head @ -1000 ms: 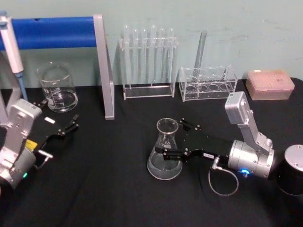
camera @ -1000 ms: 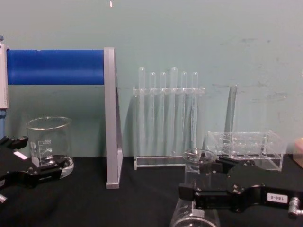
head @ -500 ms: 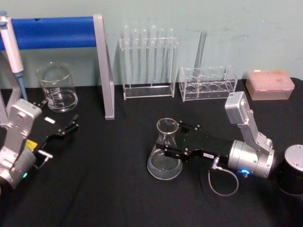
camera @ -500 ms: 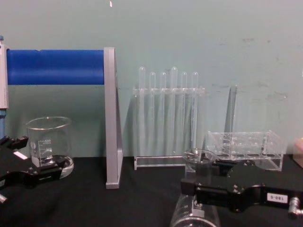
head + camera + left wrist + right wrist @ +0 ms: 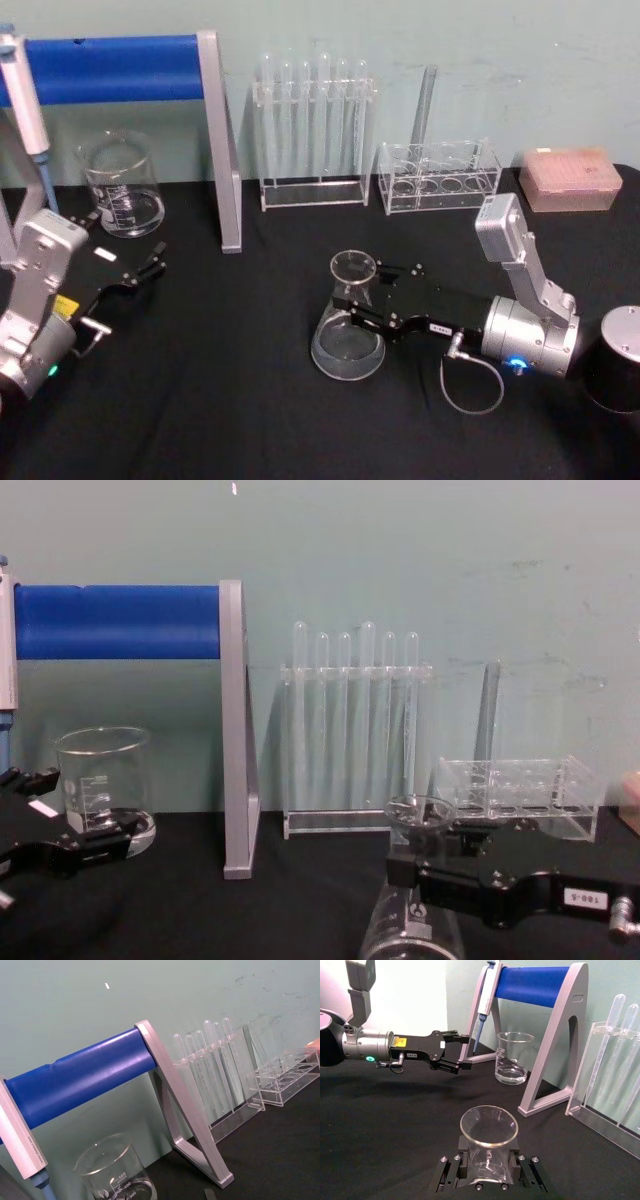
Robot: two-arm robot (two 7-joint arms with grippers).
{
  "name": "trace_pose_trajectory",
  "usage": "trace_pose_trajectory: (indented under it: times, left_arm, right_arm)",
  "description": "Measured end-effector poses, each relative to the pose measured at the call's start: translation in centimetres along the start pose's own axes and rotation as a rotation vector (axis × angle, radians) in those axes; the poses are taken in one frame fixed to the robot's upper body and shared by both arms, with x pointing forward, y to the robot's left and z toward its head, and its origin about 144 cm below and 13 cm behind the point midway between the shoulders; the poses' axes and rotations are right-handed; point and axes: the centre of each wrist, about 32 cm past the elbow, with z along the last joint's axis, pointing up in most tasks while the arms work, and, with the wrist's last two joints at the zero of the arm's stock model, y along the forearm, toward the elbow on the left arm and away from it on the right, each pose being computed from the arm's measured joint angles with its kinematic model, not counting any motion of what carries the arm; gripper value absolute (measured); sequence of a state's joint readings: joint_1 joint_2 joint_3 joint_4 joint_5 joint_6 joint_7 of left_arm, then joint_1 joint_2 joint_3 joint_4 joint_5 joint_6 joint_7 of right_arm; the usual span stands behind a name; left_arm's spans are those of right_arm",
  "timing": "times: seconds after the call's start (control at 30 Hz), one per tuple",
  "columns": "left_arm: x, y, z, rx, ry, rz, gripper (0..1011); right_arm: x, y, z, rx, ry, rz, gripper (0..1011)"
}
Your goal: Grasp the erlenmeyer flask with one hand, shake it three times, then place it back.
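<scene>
My right tool pinches the flask by its neck — it stands on the worktop; my left tool rests open.

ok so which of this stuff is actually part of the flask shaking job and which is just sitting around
In the job:
erlenmeyer flask
right gripper, jaws closed on the flask's neck

Lying about:
beaker
test tube rack
low rack with one tube
blue pipette stand
pink box
left gripper, parked open at the table's left
</scene>
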State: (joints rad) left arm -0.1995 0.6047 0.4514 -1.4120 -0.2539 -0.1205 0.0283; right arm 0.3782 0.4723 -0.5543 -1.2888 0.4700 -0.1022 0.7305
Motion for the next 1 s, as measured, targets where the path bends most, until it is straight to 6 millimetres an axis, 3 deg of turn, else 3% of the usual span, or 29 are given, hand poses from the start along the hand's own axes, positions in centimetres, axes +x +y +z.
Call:
trace_pose_trajectory:
  times: [0.47, 0.7, 1.0]
  left_arm:
    - [0.0, 0.0, 0.0, 0.0, 0.0, 0.0, 1001]
    - [0.0, 0.0, 0.0, 0.0, 0.0, 0.0, 1001]
    - [0.0, 0.0, 0.0, 0.0, 0.0, 0.0, 1001]
  right_arm:
    - [-0.1, -0.2, 0.0, 0.01, 0.035, -0.009, 456]
    - [-0.8, -0.4, 1.2, 0.048, 0.067, -0.082, 457]
    - [-3.0, -0.7, 3.6, 0.12, 0.076, -0.301, 456]
